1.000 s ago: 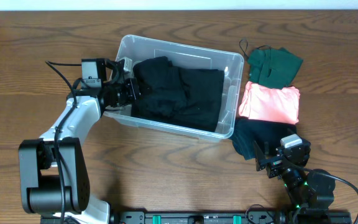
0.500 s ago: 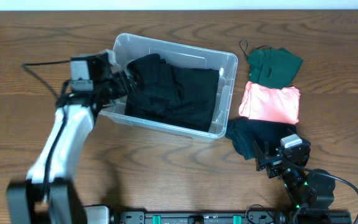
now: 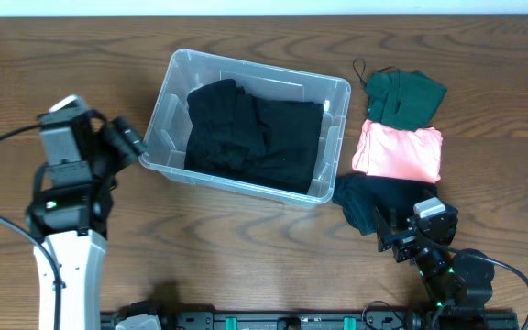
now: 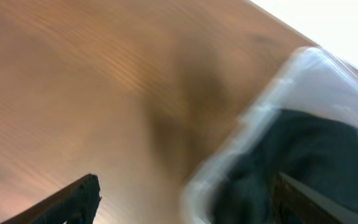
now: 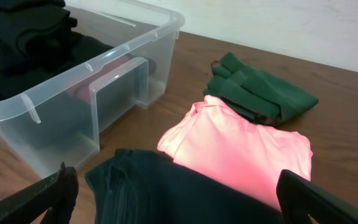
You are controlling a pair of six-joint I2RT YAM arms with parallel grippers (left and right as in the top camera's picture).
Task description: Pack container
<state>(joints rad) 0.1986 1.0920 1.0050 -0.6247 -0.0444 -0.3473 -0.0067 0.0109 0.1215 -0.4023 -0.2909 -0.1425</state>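
Left end effector (image 3: 131,140) sits mid-left of the overhead frame, just beside the left short wall of the container (image 3: 163,110); can't tell if it touches. Left wrist view is motion-blurred, but both fingers (image 4: 73,200) show at the bottom corners, spread wide with nothing between them. The container rim and its dark load fill the right half of that view. Container is upper centre of the overhead frame, flat on the desk (image 3: 246,247), long axis tilted slightly clockwise. Inside it are folded black clothes (image 3: 255,137) covering most of the floor, with a clear strip of bottom showing along the upper edge. Three garments lie on the desk right of the container, in a column. Green one (image 3: 406,96) is at the top, with a thin dark loop sticking out at its upper left. Pink one (image 3: 399,152) is in the middle, just beside the container's right wall. Dark one (image 3: 374,200) is lowest, its upper edge tucked under the pink. Right end effector (image 5: 178,180) is at lower right of the overhead frame, over the dark garment's lower edge. Its fingers (image 5: 36,196) are spread at the bottom corners of the right wrist view, holding nothing, with dark and pink garments straight ahead and the container wall at upper left.
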